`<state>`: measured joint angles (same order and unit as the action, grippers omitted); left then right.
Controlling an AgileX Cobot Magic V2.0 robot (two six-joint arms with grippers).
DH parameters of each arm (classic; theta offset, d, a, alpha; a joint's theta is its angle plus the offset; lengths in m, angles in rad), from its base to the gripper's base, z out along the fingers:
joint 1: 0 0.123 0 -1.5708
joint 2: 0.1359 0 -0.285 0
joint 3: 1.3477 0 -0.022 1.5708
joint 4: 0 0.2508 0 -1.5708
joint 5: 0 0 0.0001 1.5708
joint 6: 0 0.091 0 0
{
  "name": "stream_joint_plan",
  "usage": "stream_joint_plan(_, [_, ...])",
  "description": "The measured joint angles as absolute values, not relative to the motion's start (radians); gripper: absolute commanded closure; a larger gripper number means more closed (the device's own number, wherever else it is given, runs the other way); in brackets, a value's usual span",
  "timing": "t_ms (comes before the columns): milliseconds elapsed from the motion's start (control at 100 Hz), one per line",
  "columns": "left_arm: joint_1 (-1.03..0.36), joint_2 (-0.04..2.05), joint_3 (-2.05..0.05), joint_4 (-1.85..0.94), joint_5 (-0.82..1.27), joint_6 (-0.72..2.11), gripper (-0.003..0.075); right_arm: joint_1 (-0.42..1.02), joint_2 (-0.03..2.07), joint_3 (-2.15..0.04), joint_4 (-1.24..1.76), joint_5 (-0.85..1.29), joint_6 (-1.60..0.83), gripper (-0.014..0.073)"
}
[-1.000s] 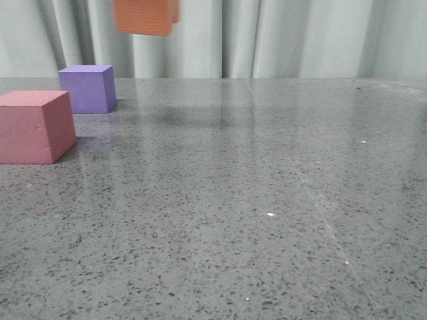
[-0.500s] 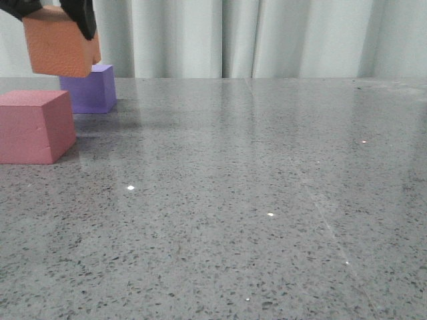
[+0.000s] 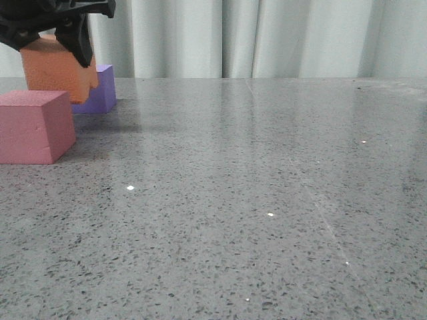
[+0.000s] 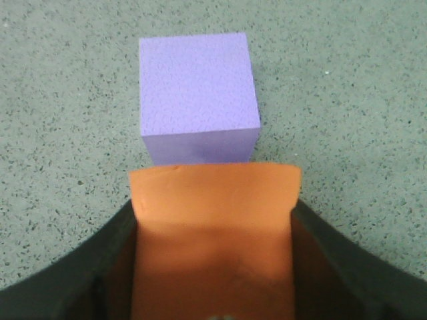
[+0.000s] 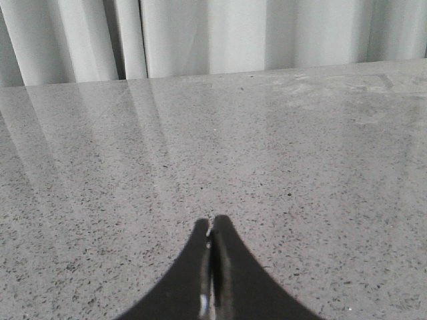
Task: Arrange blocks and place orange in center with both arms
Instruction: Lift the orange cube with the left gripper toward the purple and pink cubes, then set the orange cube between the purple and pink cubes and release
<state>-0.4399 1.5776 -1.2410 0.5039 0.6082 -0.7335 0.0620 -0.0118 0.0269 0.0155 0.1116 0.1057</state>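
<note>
Front view has the left gripper (image 3: 57, 30) pinching the orange cube (image 3: 57, 72) between the pink-red cube (image 3: 35, 125) and purple cube (image 3: 100, 90), while the right gripper (image 5: 212, 267) sits pressed together, well away

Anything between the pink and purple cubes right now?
The orange cube, held by the left claw, hangs in that gap in the front view, behind the pink cube and before the purple cube.

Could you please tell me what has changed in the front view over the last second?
The orange cube, clamped in the left gripper, has come down and leftward from the top edge to between the pink cube and the purple cube. Both of those stayed put.
</note>
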Motion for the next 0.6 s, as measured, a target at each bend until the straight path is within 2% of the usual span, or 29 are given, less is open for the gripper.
stream_joint_plan(600, [-0.404, 1.663, -1.232, 0.469, 0.572, -0.73, 0.0566, 0.062, -0.012, 0.027, 0.015, 0.112, 0.106, 0.0661])
